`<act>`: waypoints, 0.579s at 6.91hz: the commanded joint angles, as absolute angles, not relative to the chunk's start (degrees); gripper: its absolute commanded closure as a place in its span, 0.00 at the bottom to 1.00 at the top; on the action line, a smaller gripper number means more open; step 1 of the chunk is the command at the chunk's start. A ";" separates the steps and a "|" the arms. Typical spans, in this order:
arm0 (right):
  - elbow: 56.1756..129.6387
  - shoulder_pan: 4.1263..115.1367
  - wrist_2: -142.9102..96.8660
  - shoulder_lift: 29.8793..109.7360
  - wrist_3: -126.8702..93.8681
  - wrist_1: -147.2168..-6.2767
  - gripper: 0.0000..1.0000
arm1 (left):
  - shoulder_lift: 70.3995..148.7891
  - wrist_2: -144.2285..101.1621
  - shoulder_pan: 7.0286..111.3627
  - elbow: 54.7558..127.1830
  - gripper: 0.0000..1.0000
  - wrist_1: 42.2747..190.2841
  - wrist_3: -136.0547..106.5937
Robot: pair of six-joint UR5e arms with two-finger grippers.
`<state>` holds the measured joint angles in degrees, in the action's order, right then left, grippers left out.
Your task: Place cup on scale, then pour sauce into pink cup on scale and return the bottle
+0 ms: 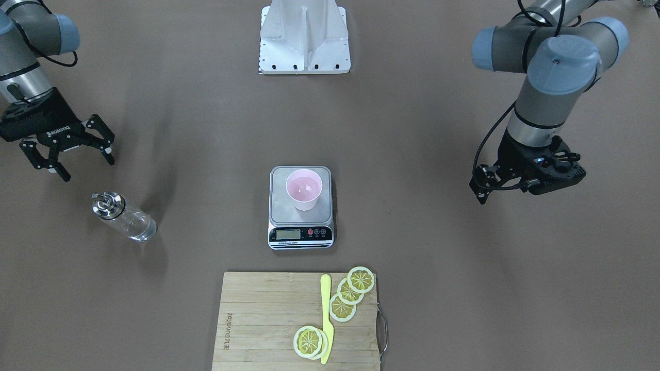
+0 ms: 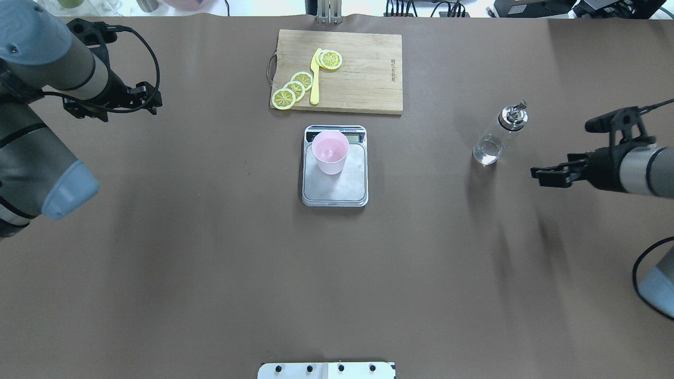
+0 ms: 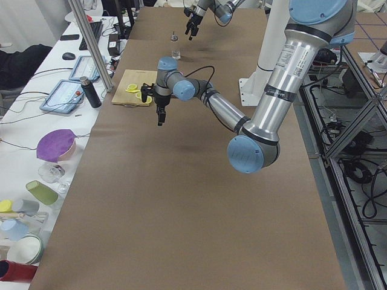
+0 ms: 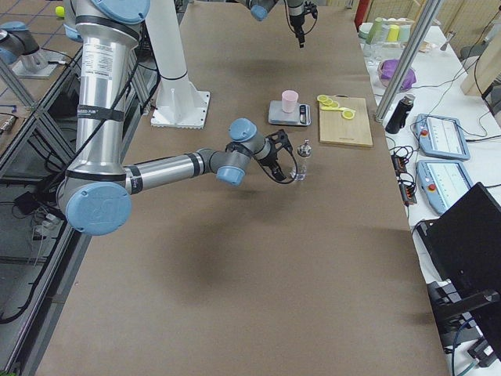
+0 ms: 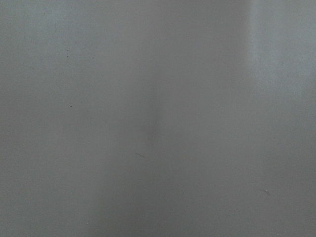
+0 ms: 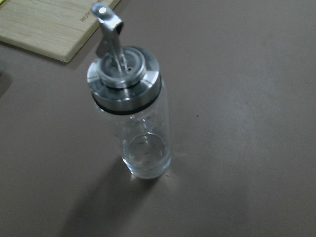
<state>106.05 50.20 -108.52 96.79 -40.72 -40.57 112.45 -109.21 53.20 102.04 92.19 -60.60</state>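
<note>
The pink cup point(image 1: 304, 189) stands upright on the steel scale point(image 1: 300, 219) at the table's middle, also in the overhead view point(image 2: 330, 152), on the scale's point(image 2: 337, 189) far part. Something glints at the cup's bottom. The clear bottle point(image 1: 124, 216) with its chrome pourer stands free on the table point(image 2: 497, 137) and fills the right wrist view point(image 6: 131, 113). My right gripper point(image 1: 88, 170) is open and empty, hovering just beside the bottle point(image 2: 538, 176). My left gripper point(image 1: 482, 193) hangs far off at the other side point(image 2: 155, 102); its jaws stand open.
A wooden cutting board point(image 1: 258, 319) with lemon slices point(image 1: 350, 291) and a yellow knife point(image 1: 326, 314) lies beyond the scale. The robot's white base plate point(image 1: 304, 51) is at the near edge. The left wrist view shows only bare brown table.
</note>
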 commanded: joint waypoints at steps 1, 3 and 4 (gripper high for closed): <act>105.91 64.62 -124.31 93.37 -25.22 -59.20 0.00 | 112.33 -109.86 57.63 101.95 0.01 90.63 -52.09; 105.47 73.88 -130.14 86.77 -8.77 -85.92 0.00 | 112.41 -116.17 69.11 100.73 0.01 79.26 -28.62; 104.77 76.79 -129.99 86.66 -4.35 -92.40 0.00 | 112.24 -116.63 76.13 96.02 0.01 76.41 -14.99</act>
